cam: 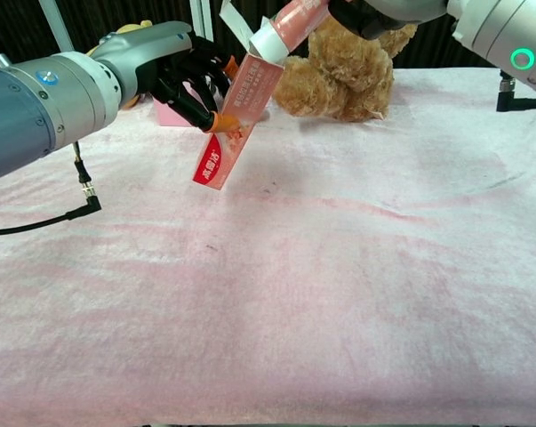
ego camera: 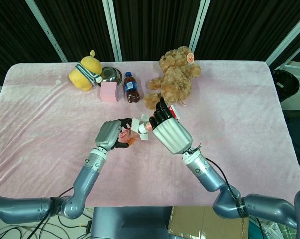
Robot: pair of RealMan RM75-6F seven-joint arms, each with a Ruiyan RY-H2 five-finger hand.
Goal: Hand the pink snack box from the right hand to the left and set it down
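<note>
The pink snack box (cam: 238, 108) hangs above the pink tablecloth, steeply tilted, with its red-labelled end down and its opened white flap (cam: 266, 40) up. My left hand (cam: 161, 67) grips its middle from the left, dark fingers (cam: 196, 89) wrapped on it. My right hand (cam: 383, 11) holds the tube sticking out of the box's upper end at the top edge of the chest view. In the head view the box (ego camera: 136, 129) is mostly hidden between my left hand (ego camera: 110, 135) and my right hand (ego camera: 168, 130).
A brown teddy bear (ego camera: 173, 77) lies just behind the hands. Further left along the back stand a cola bottle (ego camera: 131, 88), a pink block (ego camera: 109, 91), a metal bowl (ego camera: 110, 74) and a yellow plush toy (ego camera: 85, 74). The pink cloth (ego camera: 45, 129) covers the table.
</note>
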